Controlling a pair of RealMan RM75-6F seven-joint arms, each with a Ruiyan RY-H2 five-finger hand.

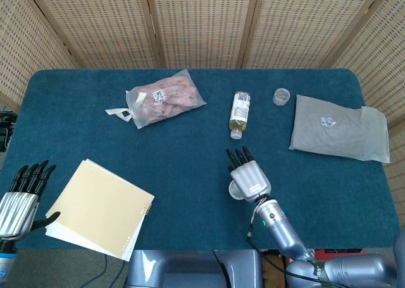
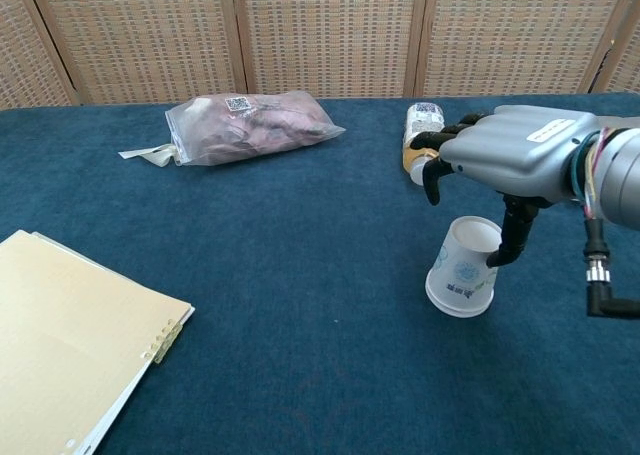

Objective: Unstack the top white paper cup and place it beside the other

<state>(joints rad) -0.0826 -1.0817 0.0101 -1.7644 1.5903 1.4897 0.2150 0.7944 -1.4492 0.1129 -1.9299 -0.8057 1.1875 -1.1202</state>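
Hovering over inverted white paper cup stack (image 2: 461,280), right hand (image 2: 505,160) is gripping nothing, fingers spread, thumb touching cup side. Stack is sitting near bottle (image 1: 239,113). Left hand (image 1: 19,199) is hovering open beside notebook (image 1: 99,208).

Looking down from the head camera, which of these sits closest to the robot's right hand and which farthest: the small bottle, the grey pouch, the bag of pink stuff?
From the right hand:
1. Small bottle, straight beyond it.
2. Grey pouch, off to the right side.
3. Bag of pink stuff, far back on the left.
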